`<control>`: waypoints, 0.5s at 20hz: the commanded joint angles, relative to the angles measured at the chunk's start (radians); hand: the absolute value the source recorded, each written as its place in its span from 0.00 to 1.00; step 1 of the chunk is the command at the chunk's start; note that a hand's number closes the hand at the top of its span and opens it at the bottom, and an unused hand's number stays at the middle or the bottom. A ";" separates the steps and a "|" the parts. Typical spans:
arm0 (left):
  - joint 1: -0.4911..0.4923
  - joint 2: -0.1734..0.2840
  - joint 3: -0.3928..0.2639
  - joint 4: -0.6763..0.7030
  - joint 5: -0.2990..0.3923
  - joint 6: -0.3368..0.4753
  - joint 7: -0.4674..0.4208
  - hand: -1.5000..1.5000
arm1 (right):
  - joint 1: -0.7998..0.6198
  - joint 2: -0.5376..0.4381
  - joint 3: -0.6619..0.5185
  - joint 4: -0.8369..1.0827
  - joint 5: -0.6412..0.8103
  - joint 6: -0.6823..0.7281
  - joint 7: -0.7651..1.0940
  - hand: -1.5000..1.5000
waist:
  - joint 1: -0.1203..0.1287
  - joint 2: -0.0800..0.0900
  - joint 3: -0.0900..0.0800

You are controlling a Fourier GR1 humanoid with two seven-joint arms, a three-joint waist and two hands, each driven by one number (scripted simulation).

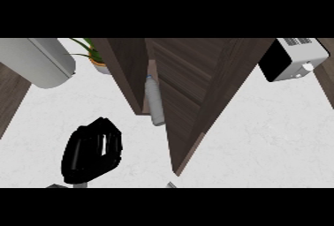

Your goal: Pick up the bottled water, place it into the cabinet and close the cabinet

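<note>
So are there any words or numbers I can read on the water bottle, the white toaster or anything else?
None can be read.
Bottled water: no label text shows.
Toaster: its buttons are too small to read.
Cabinet and left hand: no writing.

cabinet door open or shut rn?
Open. The cabinet door swings out toward the camera, leaving a gap at its left edge where the bottled water shows inside the cabinet.
</note>
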 commanded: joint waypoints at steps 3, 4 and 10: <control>0.173 0.094 0.081 -0.116 0.048 -0.084 -0.041 1.00 | -0.139 0.168 0.157 0.057 0.065 -0.006 0.092 1.00 | 0.005 -0.001 -0.002; 0.174 0.114 0.109 -0.123 0.069 -0.101 -0.033 1.00 | -0.174 0.227 0.201 0.062 0.097 -0.029 0.166 1.00 | 0.005 -0.003 -0.003; 0.221 0.137 0.147 -0.187 0.080 -0.098 -0.010 1.00 | -0.390 0.255 0.228 0.194 0.214 -0.095 0.144 1.00 | 0.013 -0.005 -0.004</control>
